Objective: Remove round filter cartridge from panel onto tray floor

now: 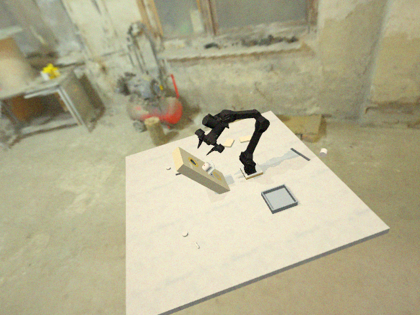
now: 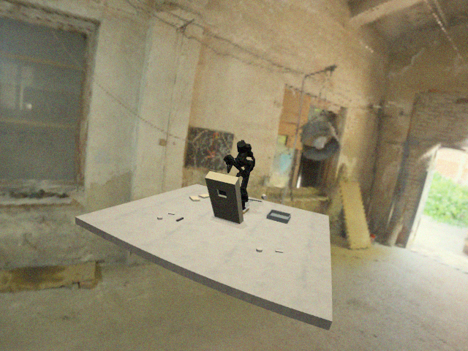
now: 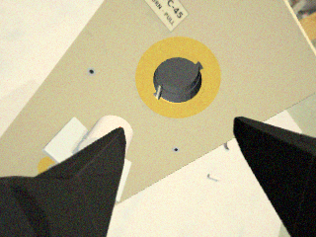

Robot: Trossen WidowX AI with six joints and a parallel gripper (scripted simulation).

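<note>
The service panel (image 1: 203, 180) (image 2: 227, 205) (image 3: 237, 30) stands tilted on the table. Its round socket (image 1: 193, 161) (image 3: 178, 81), ringed in yellow with two notches, looks dark and empty. The white filter cartridge (image 1: 205, 166) (image 3: 111, 125) rests against a white bracket (image 3: 66, 138) on the panel face, beside the socket; its slotted face is not visible in the wrist view. My gripper (image 1: 203, 151) (image 3: 178, 129) is open and empty above the panel; one finger covers part of the cartridge in the wrist view, and contact cannot be told. The grey tray (image 1: 285, 207) (image 2: 278, 221) holds nothing visible.
Two cream blocks (image 1: 228, 142) (image 1: 245, 138) lie behind the gripper. A dark bar (image 1: 300, 154) lies near the right edge, with a white cylinder (image 1: 323, 151) beyond it. A small disc (image 1: 184, 233) and a short stick (image 1: 196, 245) lie at the front.
</note>
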